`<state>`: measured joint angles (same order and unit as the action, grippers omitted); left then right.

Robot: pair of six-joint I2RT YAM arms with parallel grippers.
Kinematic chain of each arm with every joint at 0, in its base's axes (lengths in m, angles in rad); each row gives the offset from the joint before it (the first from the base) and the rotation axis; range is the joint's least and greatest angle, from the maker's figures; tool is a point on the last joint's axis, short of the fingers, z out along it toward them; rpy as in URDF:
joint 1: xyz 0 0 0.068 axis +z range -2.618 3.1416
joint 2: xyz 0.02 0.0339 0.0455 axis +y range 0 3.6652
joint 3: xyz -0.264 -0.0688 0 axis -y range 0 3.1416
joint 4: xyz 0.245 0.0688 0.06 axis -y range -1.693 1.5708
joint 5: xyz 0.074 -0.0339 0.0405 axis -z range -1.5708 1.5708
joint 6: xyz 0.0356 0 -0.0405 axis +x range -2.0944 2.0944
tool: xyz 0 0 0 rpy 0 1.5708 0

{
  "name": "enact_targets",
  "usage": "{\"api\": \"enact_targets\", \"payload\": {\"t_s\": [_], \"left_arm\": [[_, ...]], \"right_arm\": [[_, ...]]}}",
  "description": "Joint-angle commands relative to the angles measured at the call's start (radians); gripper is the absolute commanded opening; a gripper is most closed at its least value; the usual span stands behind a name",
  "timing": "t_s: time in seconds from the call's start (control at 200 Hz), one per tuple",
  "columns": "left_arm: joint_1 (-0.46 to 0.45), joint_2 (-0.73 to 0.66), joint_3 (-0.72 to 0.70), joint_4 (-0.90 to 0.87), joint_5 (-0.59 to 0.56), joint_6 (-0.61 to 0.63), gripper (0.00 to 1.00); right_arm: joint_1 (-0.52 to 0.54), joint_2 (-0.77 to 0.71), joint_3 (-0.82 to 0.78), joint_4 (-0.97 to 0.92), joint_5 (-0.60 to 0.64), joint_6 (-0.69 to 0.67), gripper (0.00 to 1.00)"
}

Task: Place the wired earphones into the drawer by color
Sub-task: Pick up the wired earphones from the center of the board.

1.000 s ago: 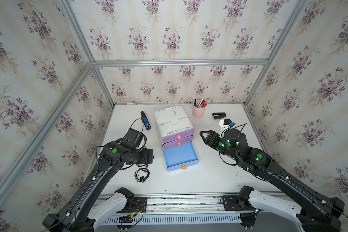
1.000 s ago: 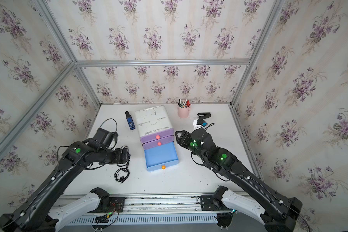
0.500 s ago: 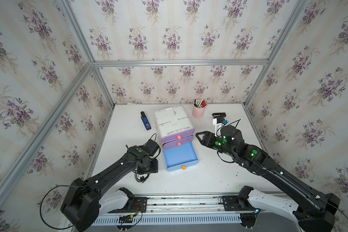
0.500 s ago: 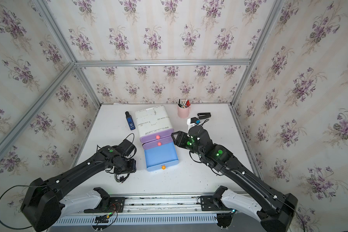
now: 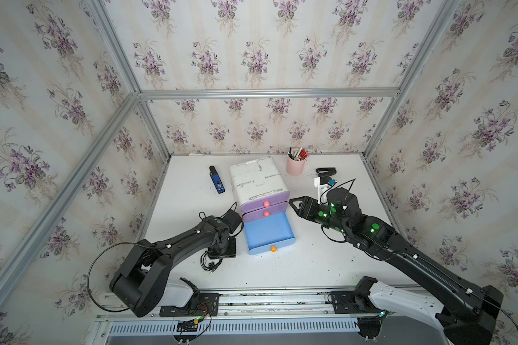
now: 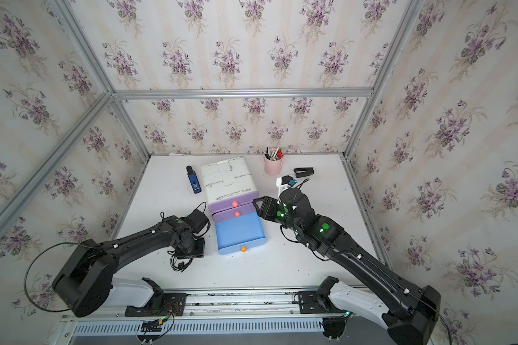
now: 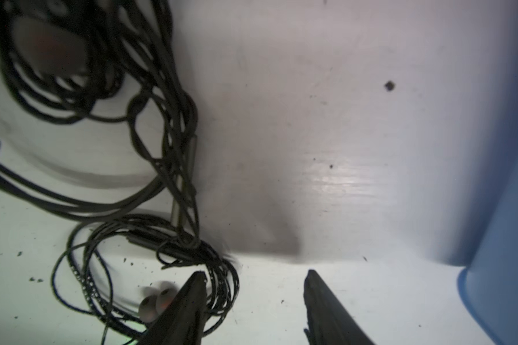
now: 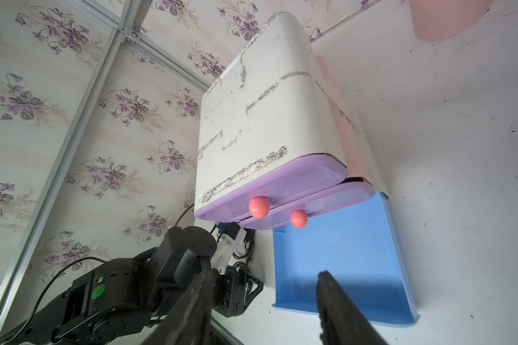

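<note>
A black coil of wired earphones (image 5: 210, 264) (image 6: 180, 264) lies on the white table, left of the open blue drawer (image 5: 268, 233) (image 6: 240, 231). My left gripper (image 5: 222, 254) (image 7: 256, 274) is low over the coil and open. One finger (image 7: 192, 301) lies over the coil's (image 7: 162, 254) edge beside the grey earbuds (image 7: 154, 302); the gap is otherwise bare table. The drawer (image 8: 341, 263) looks empty. My right gripper (image 5: 292, 204) (image 8: 265, 274) hangs open and empty by the cabinet's right side.
The white cabinet (image 5: 256, 179) has two purple drawers (image 5: 265, 204) shut above the blue one. Behind stand a pink pen cup (image 5: 296, 167), a blue gadget (image 5: 217, 180) and a black stapler (image 5: 326, 171). Walls close in on three sides.
My left arm swung forward and came down onto the earphones, and its jaws narrowed. My right gripper moved left toward the cabinet.
</note>
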<state>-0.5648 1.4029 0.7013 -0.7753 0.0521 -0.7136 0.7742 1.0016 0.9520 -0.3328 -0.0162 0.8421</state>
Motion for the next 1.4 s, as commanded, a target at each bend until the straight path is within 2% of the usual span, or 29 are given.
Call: {"api": "enact_targets", "payload": {"t_s": [0.0, 0.185, 0.385, 0.565, 0.819, 1.009, 1.189, 1.394], "left_arm": [[0.0, 0.005, -0.017, 0.025, -0.014, -0.007, 0.56], [0.0, 0.005, -0.037, 0.041, -0.017, -0.007, 0.56], [0.0, 0.048, -0.053, 0.065, -0.008, -0.002, 0.35], [0.0, 0.019, -0.05, 0.041, -0.014, 0.007, 0.29], [0.0, -0.075, -0.037, 0.006, 0.0, 0.023, 0.08], [0.0, -0.18, 0.014, -0.074, 0.04, 0.036, 0.03], [0.001, -0.292, 0.091, -0.184, 0.088, 0.056, 0.05], [0.007, -0.365, 0.123, -0.215, 0.135, 0.05, 0.06]], "right_arm": [[0.0, -0.012, -0.012, 0.032, -0.001, 0.016, 0.58], [0.0, -0.016, -0.03, 0.041, 0.0, 0.028, 0.58], [0.0, -0.018, -0.036, 0.046, -0.001, 0.038, 0.57], [0.0, -0.021, -0.044, 0.048, 0.002, 0.043, 0.57], [-0.001, -0.024, -0.053, 0.055, 0.002, 0.049, 0.57], [0.0, -0.026, -0.056, 0.057, -0.005, 0.054, 0.57], [0.0, -0.027, -0.062, 0.069, -0.015, 0.056, 0.58], [-0.001, -0.018, -0.064, 0.078, -0.02, 0.055, 0.58]]}}
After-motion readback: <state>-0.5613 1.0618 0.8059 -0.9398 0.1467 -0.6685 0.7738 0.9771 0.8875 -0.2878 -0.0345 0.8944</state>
